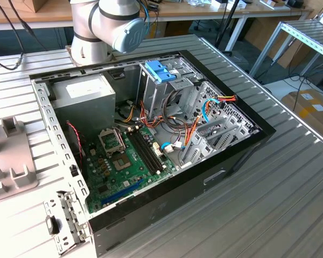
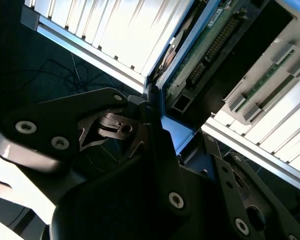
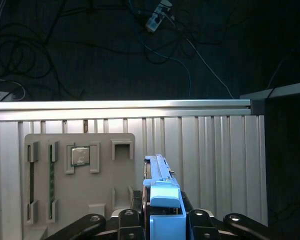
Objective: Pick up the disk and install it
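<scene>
Blue plastic frames the disk (image 3: 162, 197), and you have it clamped edge-on between the gripper (image 3: 163, 214) fingers, which are closed narrow on its flat sides. In the first wrist view the blue tab end points away from the claw, with the silver body running as a thin strip behind it. In the second wrist view you see the other face, a green circuit board (image 2: 210, 47) with a row of connector pins, bordered by the same blue carrier.

Beyond the disk lies the ribbed metal table (image 3: 215, 165), whose bright edge rail runs across behind it with dark floor and cables past that. The disk's far end is clear of the table. Just beside it on the table sits a grey fixture tray (image 3: 102, 187), with a processor chip (image 3: 80, 156) in one pocket and two memory sticks (image 3: 51, 182) standing in slots near the tray's outer edge.

In the exterior view the open computer case (image 1: 177, 188) lies mid-table, close beside the tray at the table's edge on the exterior view's left. Inside it you see the grey power supply (image 1: 83, 94) in one far corner, the green motherboard (image 1: 124, 166) on the floor and a paler blue latch (image 1: 160, 71) on top of the drive bays. The arm's base (image 1: 91, 37) stands at the table's far edge behind the case.
</scene>
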`<state>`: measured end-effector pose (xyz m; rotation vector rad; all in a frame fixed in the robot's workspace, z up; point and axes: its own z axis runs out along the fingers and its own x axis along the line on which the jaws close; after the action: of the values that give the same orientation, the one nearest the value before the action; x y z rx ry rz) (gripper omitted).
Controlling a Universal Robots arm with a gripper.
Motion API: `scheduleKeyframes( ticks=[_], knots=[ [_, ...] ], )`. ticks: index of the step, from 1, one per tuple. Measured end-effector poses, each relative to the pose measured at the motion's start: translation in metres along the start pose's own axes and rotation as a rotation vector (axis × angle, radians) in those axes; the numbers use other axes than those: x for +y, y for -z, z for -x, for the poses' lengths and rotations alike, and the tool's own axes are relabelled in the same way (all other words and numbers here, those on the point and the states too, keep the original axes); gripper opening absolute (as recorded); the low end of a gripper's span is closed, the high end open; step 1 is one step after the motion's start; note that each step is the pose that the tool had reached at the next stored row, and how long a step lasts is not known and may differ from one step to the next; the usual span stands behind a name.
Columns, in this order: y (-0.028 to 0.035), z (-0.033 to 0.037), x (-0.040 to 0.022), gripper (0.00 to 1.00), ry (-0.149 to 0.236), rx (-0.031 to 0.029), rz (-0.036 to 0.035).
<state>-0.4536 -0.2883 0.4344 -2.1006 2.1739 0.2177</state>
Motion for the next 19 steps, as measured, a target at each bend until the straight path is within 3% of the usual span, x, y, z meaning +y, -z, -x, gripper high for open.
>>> scheduleKeyframes(
  ticks=[19],
  knots=[
    [0.0153,0.0028,-0.0003,0.37,0.0,-0.0103,0.0005]
  ],
)
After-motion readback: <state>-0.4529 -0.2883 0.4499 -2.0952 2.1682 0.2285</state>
